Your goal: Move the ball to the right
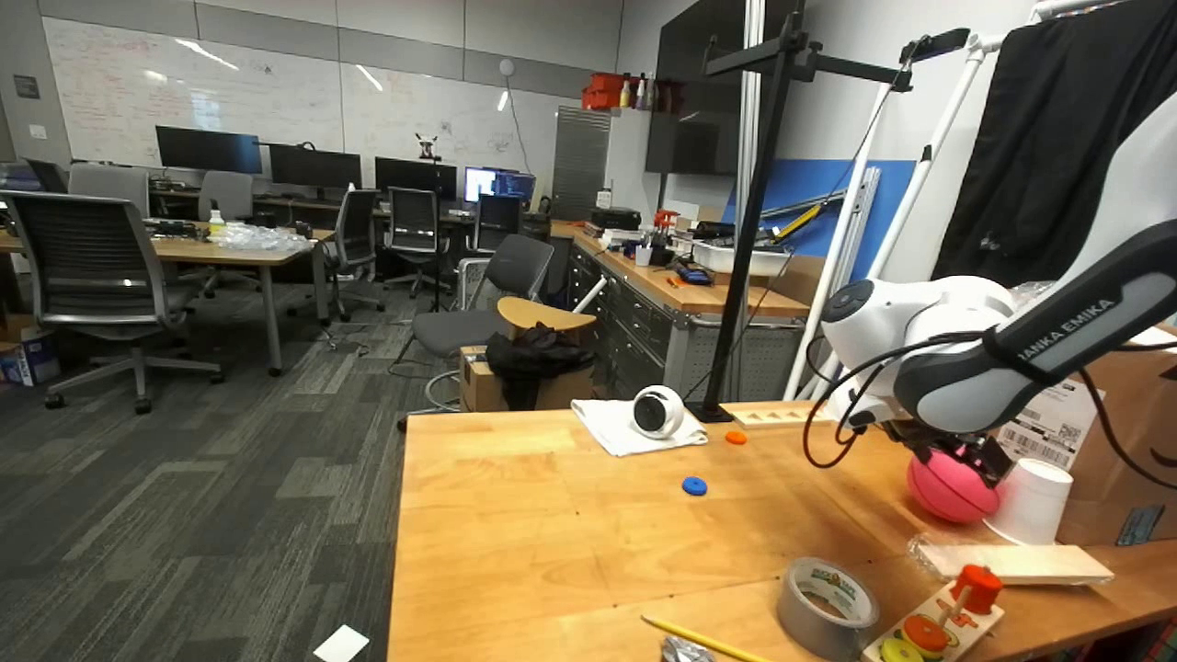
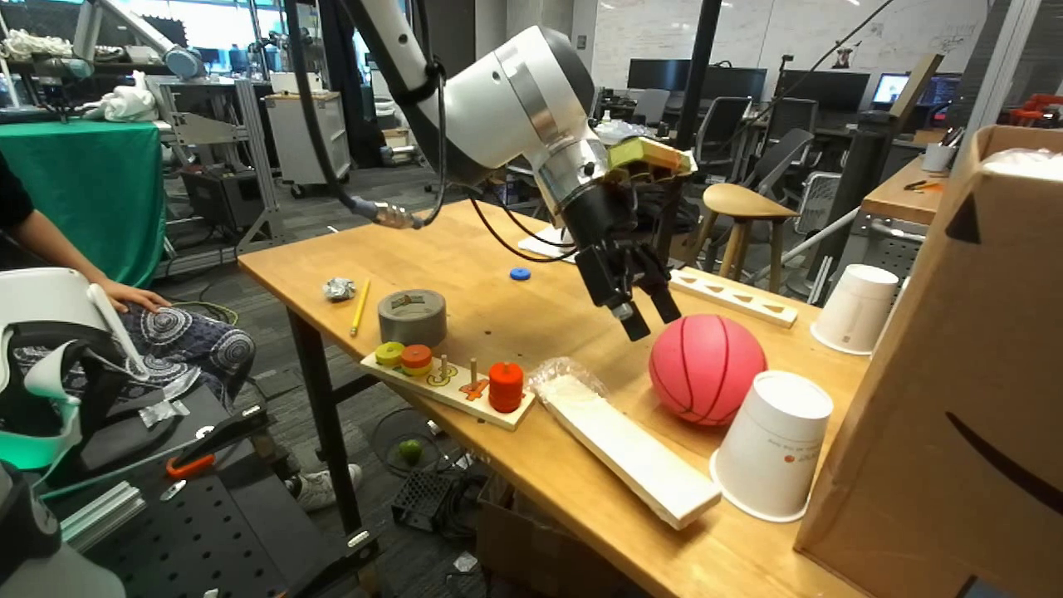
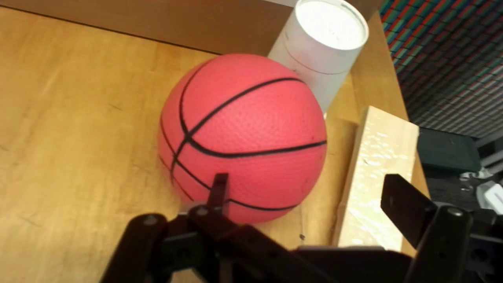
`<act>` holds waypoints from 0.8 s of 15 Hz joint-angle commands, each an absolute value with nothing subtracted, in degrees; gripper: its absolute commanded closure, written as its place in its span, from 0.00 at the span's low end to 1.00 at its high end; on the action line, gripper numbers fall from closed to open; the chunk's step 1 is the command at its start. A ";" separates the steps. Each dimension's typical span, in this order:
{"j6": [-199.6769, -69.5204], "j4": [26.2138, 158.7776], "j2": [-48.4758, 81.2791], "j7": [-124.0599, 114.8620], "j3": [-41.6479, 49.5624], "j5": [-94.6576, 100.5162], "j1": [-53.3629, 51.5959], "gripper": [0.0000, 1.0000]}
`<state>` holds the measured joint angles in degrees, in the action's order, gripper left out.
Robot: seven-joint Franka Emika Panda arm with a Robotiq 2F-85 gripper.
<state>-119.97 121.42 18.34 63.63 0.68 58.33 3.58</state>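
Nearest the wrist camera, black two-fingered pincer (image 3: 306,179) at the end of one white, jointed robot arm (image 2: 490,116), unclenched and spread wide, just beside one pinkish-red, black-seamed basketball (image 2: 707,370); touching or not, impossible to tell. Beneath that ball, one honey-coloured wooden bench (image 1: 515,524), flecked with small dark marks and lightly grained. Beyond, grey patterned carpet (image 1: 276,496), whiteboard walling (image 1: 248,101) with faint handwriting, black flat monitors (image 1: 315,168), dark-backed office chairs (image 1: 92,253) and one light wooden stool (image 2: 747,200). On the bench, by count: two upturned white paper cups (image 2: 776,444), with one just beside the ball; one tall brown cardboard box (image 2: 930,399); one pale, plastic-wrapped rectangular slab (image 2: 627,448) and one pale wooden strip with triangular cut-outs (image 1: 777,422), with the ball between them; one grey duct-tape roll (image 2: 413,328); one yellow pencil (image 2: 360,309); one crumpled lump of silver foil (image 2: 339,289); one blue disc (image 1: 694,485); one orange disc (image 1: 736,438); one white cloth (image 1: 614,434) under one rounded white gadget (image 1: 658,412) with a black face; one long wooden number board (image 2: 453,386) with two bare pegs (image 2: 473,370) and rings (image 2: 506,386) at three places, in yellow, orange and red.
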 commanded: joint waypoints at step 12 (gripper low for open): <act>-136.61 119.38 20.41 64.01 1.53 45.28 9.01 0.00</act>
<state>-132.85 119.73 20.10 64.69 1.42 47.16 9.20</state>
